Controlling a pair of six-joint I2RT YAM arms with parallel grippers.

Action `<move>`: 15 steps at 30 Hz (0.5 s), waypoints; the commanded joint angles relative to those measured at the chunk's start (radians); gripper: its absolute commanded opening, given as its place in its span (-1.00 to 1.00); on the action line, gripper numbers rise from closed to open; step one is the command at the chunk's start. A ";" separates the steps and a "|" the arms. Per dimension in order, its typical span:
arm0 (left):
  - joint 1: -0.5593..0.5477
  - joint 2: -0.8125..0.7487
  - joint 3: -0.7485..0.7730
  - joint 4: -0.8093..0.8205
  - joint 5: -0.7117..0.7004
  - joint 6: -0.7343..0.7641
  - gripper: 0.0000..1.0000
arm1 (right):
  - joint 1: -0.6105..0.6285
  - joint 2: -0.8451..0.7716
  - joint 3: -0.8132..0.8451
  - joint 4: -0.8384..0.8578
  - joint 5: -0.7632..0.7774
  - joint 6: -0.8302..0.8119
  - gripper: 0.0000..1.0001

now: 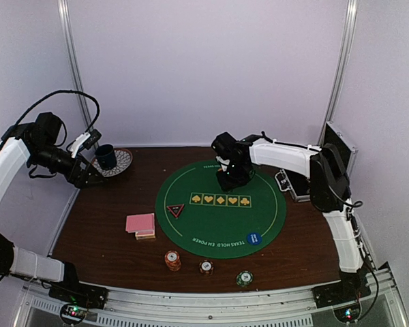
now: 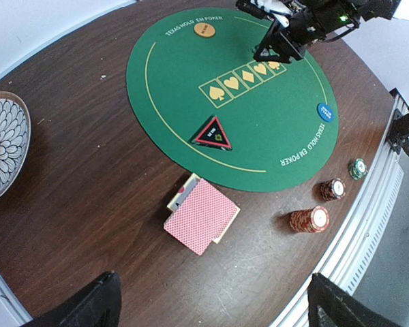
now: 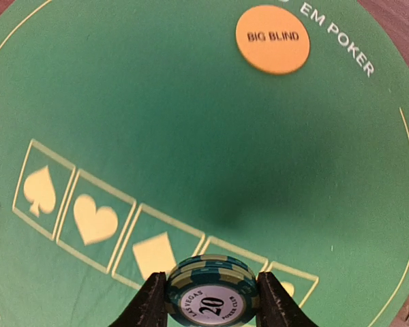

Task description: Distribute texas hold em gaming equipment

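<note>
Right pincer (image 3: 210,303): about half closed, fingers clamped across the rim of a short stack of teal-and-cream striped poker chips (image 3: 210,291), top face marked 20. It hangs over the round green felt mat (image 1: 191,228) near 12 o'clock, by the row of printed suit boxes. The orange "BIG BLIND" disc (image 3: 272,39) lies beyond.

Left pincer (image 1: 88,176): jaws spread full, holding nothing, out past the mat at 10 o'clock, beside the patterned plate (image 1: 123,162).

Elsewhere: red triangle marker (image 1: 175,210) at 9 o'clock on the mat, blue disc (image 1: 253,238) at 5. Pink-red-backed card deck (image 1: 141,224) off the mat at 8. Three chip stacks (image 1: 206,267) on the dark wooden table (image 1: 95,238) at 6.

Handling, judged: chips stiff, dense, slick-edged. A stack can shear, so pinch across the diameter, low. Cards thin and slippery; take the deck by its long edges
</note>
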 commanded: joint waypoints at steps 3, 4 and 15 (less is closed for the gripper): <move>-0.006 -0.015 0.011 0.014 0.023 -0.004 0.95 | -0.043 0.105 0.191 -0.018 0.015 -0.020 -0.35; -0.006 -0.013 0.014 0.017 0.026 -0.004 0.95 | -0.049 0.123 0.209 -0.018 0.015 -0.020 -0.34; -0.006 0.001 0.028 0.017 0.031 0.002 0.95 | -0.079 0.253 0.323 -0.042 0.003 -0.010 -0.31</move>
